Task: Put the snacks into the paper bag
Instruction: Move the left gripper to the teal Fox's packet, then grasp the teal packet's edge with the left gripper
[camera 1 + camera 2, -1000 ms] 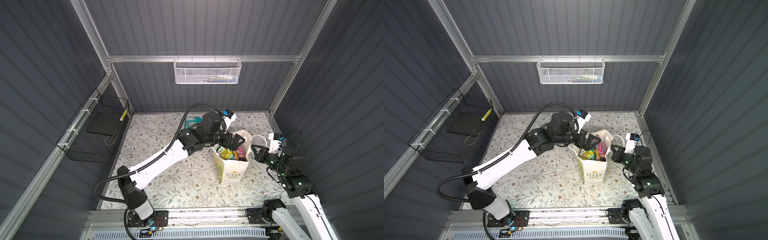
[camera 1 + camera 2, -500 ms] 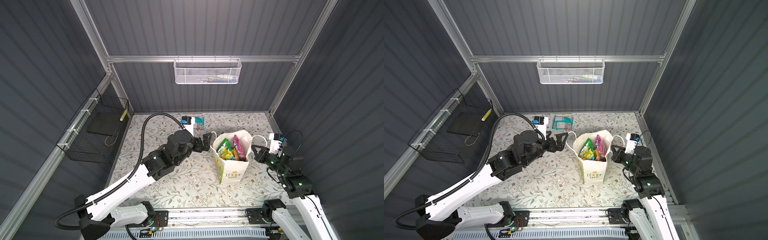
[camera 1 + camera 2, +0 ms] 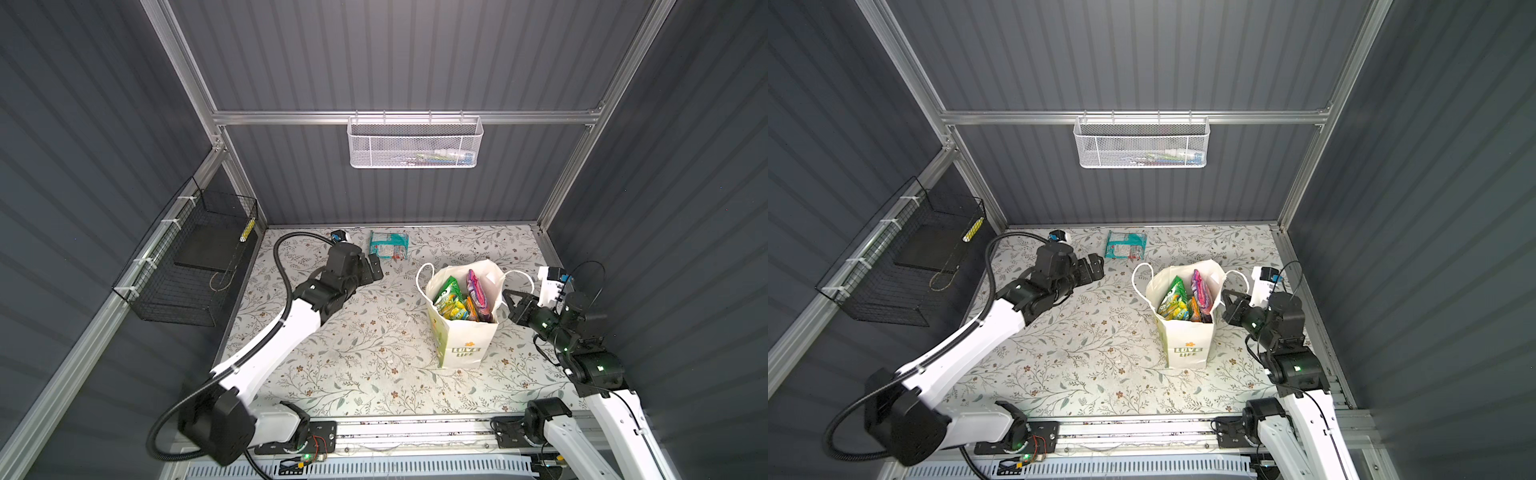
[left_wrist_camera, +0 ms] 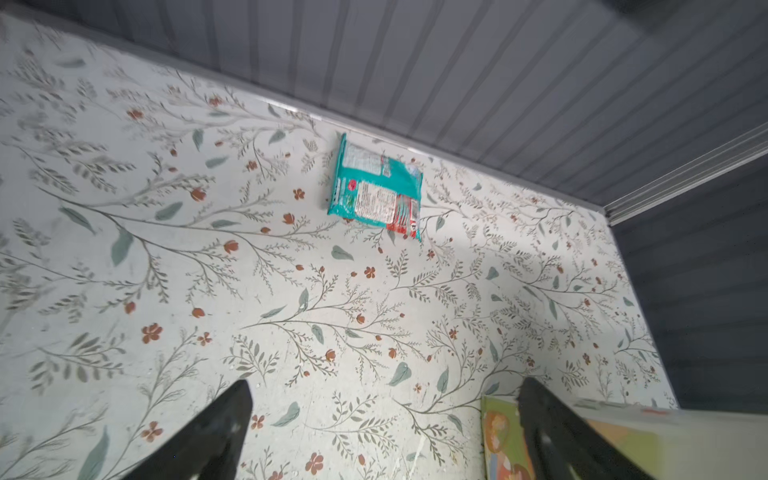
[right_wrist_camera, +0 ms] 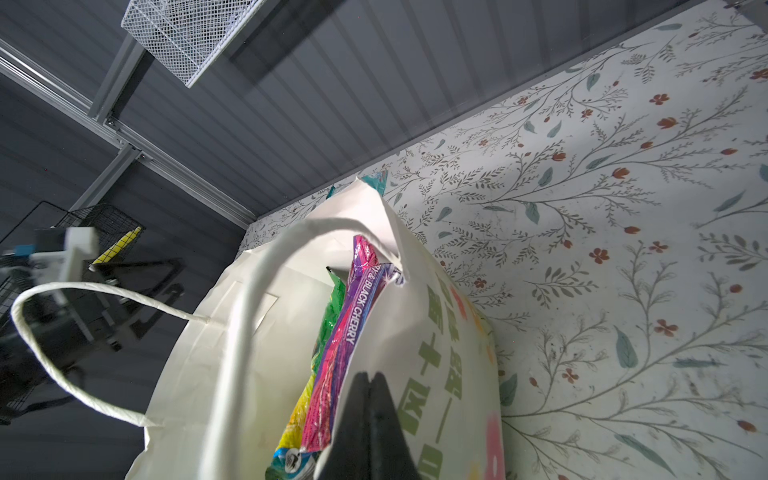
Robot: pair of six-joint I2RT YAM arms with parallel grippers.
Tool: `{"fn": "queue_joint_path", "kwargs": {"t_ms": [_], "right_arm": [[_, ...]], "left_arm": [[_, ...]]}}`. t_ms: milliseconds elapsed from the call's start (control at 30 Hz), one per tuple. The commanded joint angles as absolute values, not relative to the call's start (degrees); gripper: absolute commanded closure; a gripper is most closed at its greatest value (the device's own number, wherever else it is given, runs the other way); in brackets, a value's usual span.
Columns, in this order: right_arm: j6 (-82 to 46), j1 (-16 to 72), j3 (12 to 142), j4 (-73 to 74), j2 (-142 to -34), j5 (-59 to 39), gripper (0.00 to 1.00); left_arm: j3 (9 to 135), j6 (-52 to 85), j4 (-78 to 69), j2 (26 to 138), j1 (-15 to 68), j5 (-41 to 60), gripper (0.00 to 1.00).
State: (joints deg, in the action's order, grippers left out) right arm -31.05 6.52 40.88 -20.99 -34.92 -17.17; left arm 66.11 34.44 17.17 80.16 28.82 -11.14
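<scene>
The left end effector [image 4: 384, 386] is gaping wide, the teal snack [image 4: 376, 191] lying ahead of it; the right end effector [image 5: 370, 376] is pinching the paper bag [image 5: 449, 353] at its rim.

In both top views, the cream paper bag [image 3: 465, 340] stands upright right of centre, holding colourful packets [image 3: 457, 301]; a teal packet [image 3: 389, 245] lies flat upper-left of it.

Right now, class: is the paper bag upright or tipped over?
Upright: the paper bag stands on its base, mouth up, snacks poking out.

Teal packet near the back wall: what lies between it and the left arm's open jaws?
Nothing lies there. The left wrist view shows only bare flowered table up to the teal packet.
</scene>
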Motion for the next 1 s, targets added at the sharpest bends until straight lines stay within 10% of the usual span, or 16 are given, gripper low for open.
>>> {"fn": "queue_joint_path", "kwargs": {"t_ms": [0, 967], "right_arm": [[-30.8, 6.9, 40.3, -21.4, -34.5, -17.7, 1.0], [-31.2, 6.9, 39.8, -20.4, -35.6, -18.7, 1.0]], "left_arm": [[70.9, 33.9, 13.5, 87.4, 24.5, -1.3, 0.0], [121.0, 27.7, 19.0, 145.9, 10.3, 21.1, 0.01]]}}
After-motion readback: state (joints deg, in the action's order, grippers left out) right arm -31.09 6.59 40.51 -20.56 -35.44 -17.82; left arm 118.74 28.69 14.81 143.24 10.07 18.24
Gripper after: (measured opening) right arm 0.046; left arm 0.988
